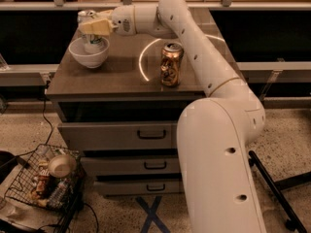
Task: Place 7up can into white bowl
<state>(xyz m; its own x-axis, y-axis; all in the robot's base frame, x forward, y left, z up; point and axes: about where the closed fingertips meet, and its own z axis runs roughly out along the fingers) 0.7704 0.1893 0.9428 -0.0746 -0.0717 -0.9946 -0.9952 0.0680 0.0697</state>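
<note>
Silvery, green-marked 7up can point(92, 42) upright in white bowl point(89, 58), claw point(95, 27) clasping it.

Cabinet top point(121, 79) bears white bowl point(88, 58), brown can point(171, 64); claw point(90, 27) over bowl.

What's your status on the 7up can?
Gripper above white bowl, shut on 7up can. Can upright, bottom down inside bowl. Brown-gold soda can stands apart, not in the way.

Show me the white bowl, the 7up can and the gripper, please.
white bowl point(89, 58): camera view, front outer wall.
7up can point(86, 15): camera view, silver top above the gripper.
gripper point(91, 28): camera view, over the bowl, gripping the can's middle.
</note>
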